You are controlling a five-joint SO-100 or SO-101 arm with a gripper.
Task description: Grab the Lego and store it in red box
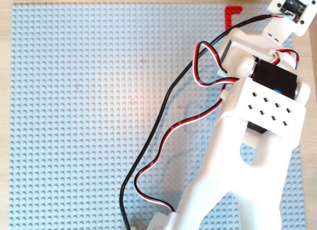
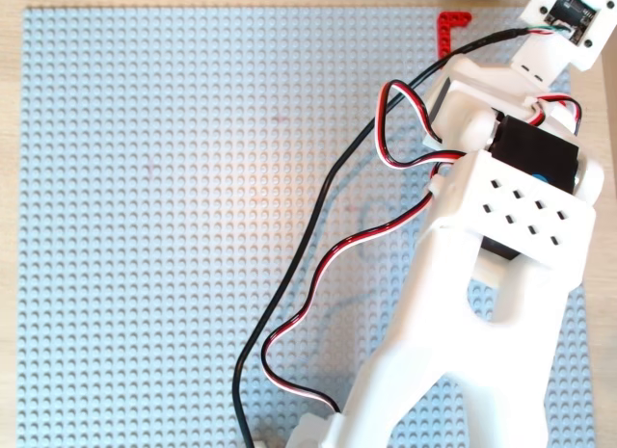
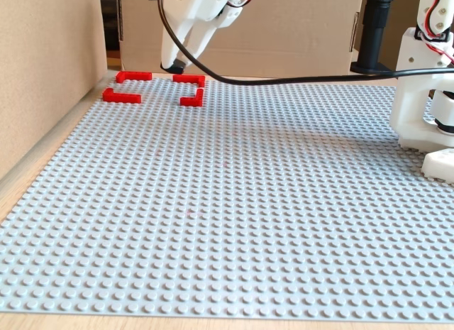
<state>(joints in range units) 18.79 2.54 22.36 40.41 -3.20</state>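
Four red corner pieces form the red box (image 3: 154, 88) at the far left of the grey baseplate (image 3: 234, 202) in the fixed view, flat on the studs, with gaps between the pieces. In both overhead views only one corner of it shows, at the top edge (image 1: 230, 15) (image 2: 448, 29); the rest is hidden under the arm.

One white arm (image 1: 247, 141) (image 2: 482, 275), crossing the right side of both overhead views, black servo at mid-length; black and red-white-black cables (image 1: 163, 136) loop to its left. Its base (image 3: 425, 96) stands at the right in the fixed view.

One tool (image 3: 174, 64), reaching down from above over the red box, tip between the two rear corner pieces and just above the plate. A small dark bit shows at the tip; cannot tell whether it is the Lego or part of the tool, nor how far the jaws stand apart.

Lego: not identifiable anywhere on the open plate in any view.

Desk: pale wood edge (image 3: 42, 167) at the left of the plate, cardboard walls behind and beside
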